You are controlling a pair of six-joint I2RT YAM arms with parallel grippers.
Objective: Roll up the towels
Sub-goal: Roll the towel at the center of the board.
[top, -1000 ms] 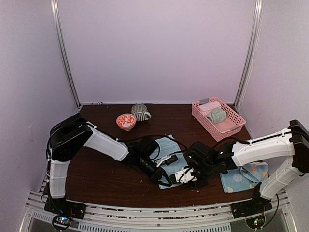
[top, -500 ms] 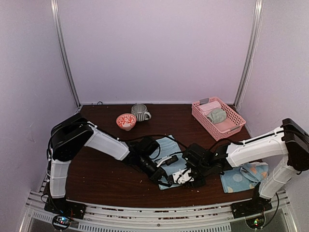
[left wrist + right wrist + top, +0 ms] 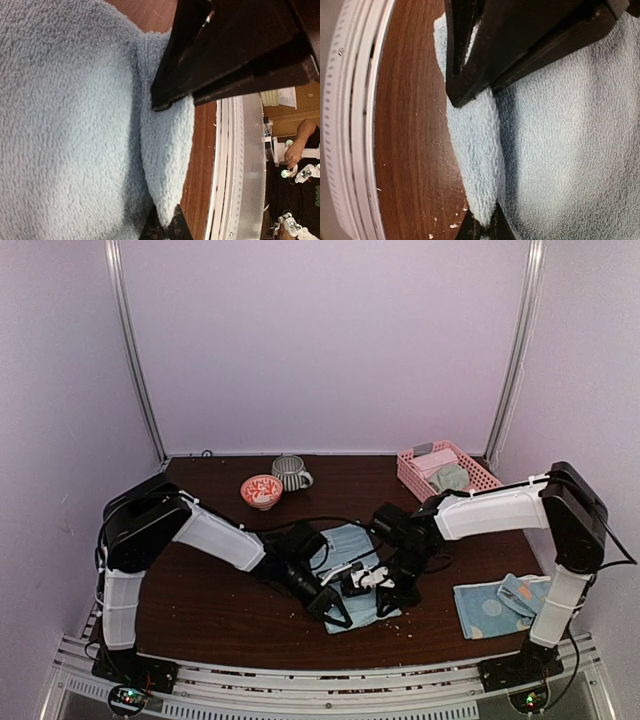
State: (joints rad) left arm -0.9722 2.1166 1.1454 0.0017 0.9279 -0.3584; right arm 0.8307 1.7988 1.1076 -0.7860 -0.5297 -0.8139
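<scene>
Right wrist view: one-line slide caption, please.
Right claw shut on the folded near edge of the plain light blue terry towel, lying on the dark brown wooden table.

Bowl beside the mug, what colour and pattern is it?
The bowl is orange-red with white markings, clearest in the top view.

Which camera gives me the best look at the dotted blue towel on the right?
Top external: the dotted towel lies at the front right of the table, almost wholly in view. Neither wrist view shows it; both are filled by the plain blue towel.
</scene>
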